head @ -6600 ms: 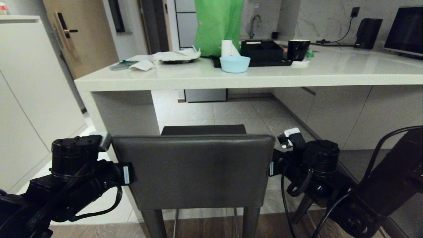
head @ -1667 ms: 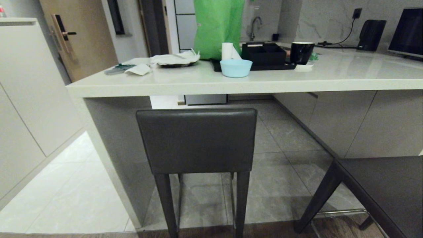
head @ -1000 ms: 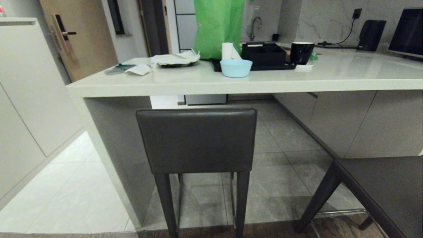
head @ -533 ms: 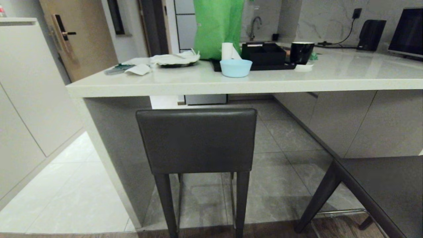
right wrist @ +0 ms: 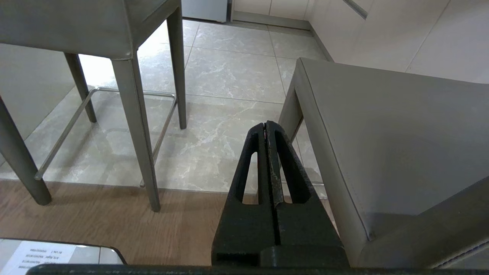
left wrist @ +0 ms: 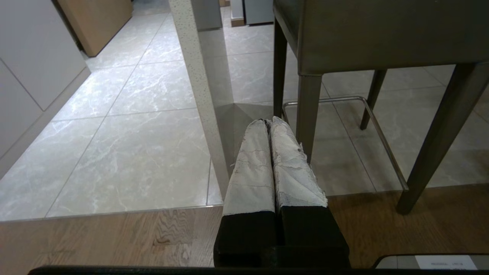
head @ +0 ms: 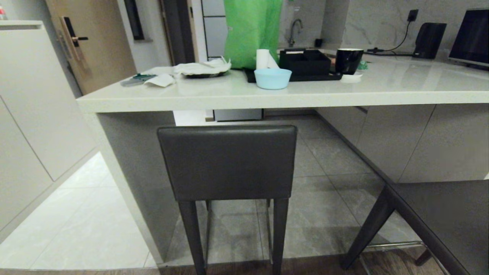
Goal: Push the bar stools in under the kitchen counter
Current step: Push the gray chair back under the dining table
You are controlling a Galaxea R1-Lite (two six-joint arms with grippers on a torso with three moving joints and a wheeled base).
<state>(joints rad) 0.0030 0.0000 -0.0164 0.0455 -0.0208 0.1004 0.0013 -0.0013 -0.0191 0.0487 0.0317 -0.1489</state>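
First stool: the bar stool (head: pixel 227 164) in front of me is pushed in, its seat tucked under the tabletop (head: pixel 244 93) of the kitchen counter, only the backrest sticking out. I think this 1 is done.
Second stool: the other bar stool (head: pixel 439 217) sits low on the right, out on the floor and turned at an angle, not under the tabletop. This 1 is left to do.
Left end effector (left wrist: pixel 269 122): drawn back from the first stool, its 2 fingers pressed together, holding nothing.
Right end effector (right wrist: pixel 265 125): low down just beside the second stool's seat, fingers pressed together, holding nothing, not touching it as far as I can tell.
How far: about half, 1 of 2 stools in.
On top: a blue bowl (head: pixel 272 78) and a green bag (head: pixel 252 30).
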